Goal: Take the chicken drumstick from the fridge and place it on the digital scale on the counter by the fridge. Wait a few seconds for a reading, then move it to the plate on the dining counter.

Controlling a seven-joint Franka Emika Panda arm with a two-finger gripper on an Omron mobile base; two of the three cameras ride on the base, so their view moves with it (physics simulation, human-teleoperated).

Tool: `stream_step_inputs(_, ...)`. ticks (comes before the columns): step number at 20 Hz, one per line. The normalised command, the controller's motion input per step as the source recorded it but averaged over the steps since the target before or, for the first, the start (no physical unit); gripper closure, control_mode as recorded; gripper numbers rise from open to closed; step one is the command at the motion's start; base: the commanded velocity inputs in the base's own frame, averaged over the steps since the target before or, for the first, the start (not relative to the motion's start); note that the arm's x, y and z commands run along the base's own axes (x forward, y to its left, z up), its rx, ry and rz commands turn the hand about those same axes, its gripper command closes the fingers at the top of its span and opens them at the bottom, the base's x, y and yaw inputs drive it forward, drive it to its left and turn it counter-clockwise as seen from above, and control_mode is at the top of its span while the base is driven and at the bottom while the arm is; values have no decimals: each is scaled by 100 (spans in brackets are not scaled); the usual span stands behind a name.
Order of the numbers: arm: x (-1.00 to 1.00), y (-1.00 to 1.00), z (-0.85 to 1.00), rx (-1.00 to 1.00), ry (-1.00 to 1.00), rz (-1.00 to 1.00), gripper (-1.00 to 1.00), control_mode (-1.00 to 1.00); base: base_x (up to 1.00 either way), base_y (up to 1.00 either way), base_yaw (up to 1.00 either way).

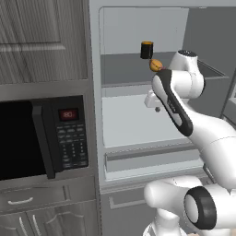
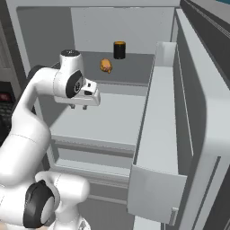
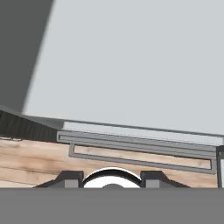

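The chicken drumstick (image 1: 156,65) (image 2: 106,66), a glossy orange-brown lump, lies on the upper shelf of the open fridge (image 1: 95,92) (image 2: 112,27). My gripper (image 1: 156,109) (image 2: 78,108) hangs over the wide lower shelf, below that upper shelf and nearer the front than the drumstick. It points down. In the hand view the gripper (image 3: 111,178) is open, its two dark fingertips (image 3: 70,177) well apart with nothing between them. The digital scale, the plate and the dining counter are out of view.
A black jar with an orange band (image 1: 146,50) (image 2: 119,50) stands just behind the drumstick. The fridge door (image 2: 197,112) is swung open on the right, with a pale door bin (image 2: 157,134). A black microwave (image 1: 46,138) sits left of the fridge. A drawer front (image 3: 140,155) lies below the shelf.
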Motion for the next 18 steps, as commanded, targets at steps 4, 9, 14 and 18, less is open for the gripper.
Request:
stream_step_inputs(4, -2, 0, 0, 0, 0, 0, -100, -100, 0, 0, 0)
stream_step_inputs(9, -5, -3, 31, 0, -21, 0, -100, -100, 0, 0, 0)
stream_step_inputs(14, 0, -12, 50, 0, -21, 0, -100, -100, 0, 0, 0)
stream_step_inputs(18, 0, -12, 74, 0, -21, -1, -100, -100, 0, 0, 0)
